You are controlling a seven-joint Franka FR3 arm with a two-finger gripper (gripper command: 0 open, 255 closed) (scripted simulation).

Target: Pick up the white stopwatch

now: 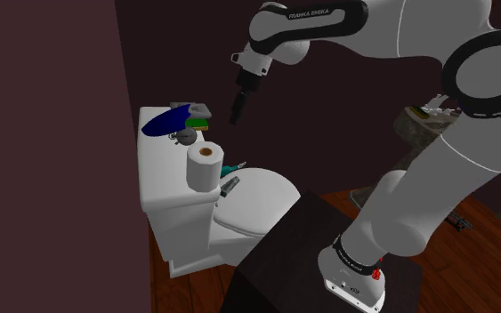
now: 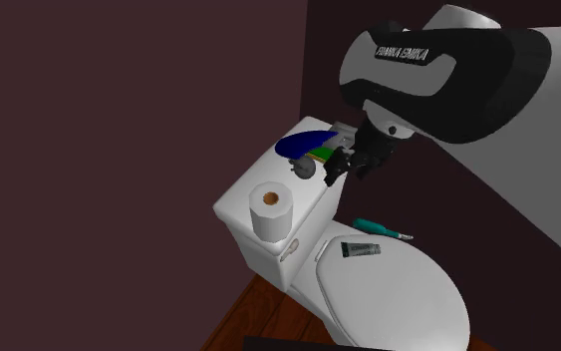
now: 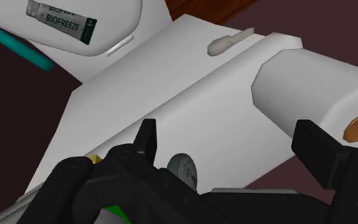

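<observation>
Dim throughout, with soft, even light on the white toilet tank (image 1: 164,173) and paper roll (image 1: 204,173). Darkest across the maroon walls (image 1: 52,133) and on the near-black stand (image 1: 275,258) at 6 o'clock in the shoulder view.

arm (image 1: 417,204): white shells | joints (image 1: 484,71): dark | lettering (image 1: 309,13): FRANKA EMIKA | end effector (image 1: 235,119): black

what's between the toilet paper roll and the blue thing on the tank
The small grey stopwatch, on the tank lid; the second exterior view shows it between roll and blue object.
</observation>
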